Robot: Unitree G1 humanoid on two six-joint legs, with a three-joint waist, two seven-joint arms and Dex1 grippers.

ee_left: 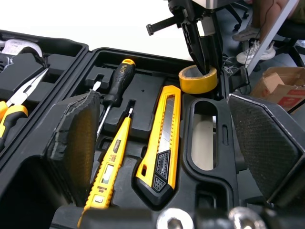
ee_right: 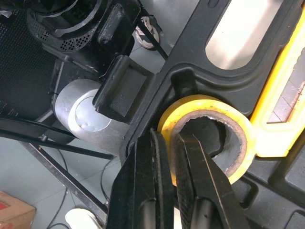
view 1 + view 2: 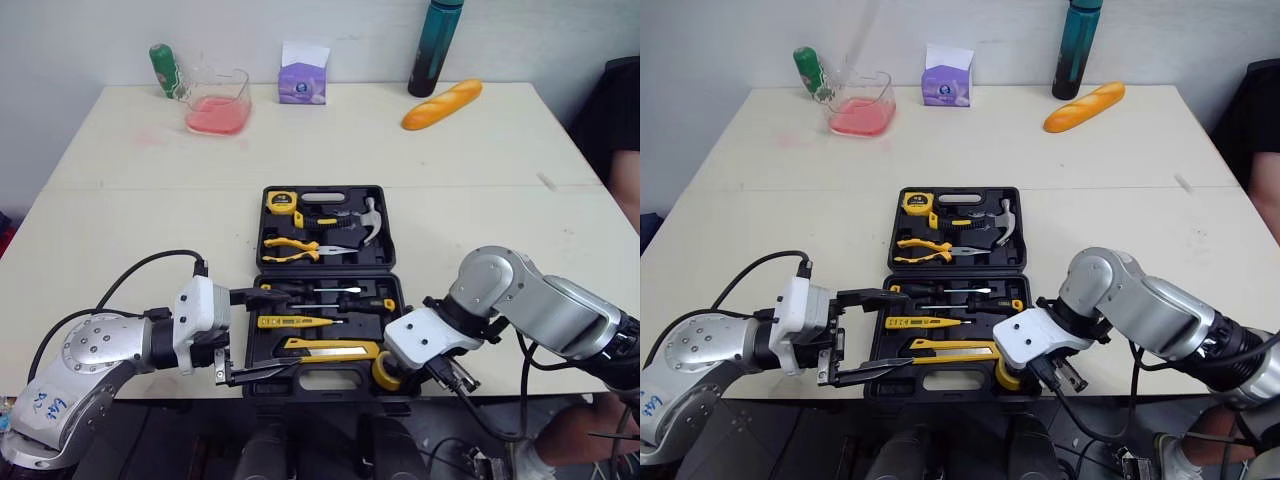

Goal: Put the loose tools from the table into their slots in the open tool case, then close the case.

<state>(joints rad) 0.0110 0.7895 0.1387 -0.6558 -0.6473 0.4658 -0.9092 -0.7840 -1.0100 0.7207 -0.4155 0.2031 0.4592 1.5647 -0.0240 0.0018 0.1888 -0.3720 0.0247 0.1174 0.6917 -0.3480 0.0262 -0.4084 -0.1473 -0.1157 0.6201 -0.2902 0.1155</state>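
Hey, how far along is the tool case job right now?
Hammer, pliers and utility knife sit in their slots. The right pincer grips the yellow tape roll at the tool case's corner slot. Left: release it and shut the case; the left pincer is open.

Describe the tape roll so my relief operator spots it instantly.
On the table, find the open black tool case at the near edge. In its near right corner, beside the yellow utility knife, sits the tape roll: the only yellow ring, pinched by the right gripper.
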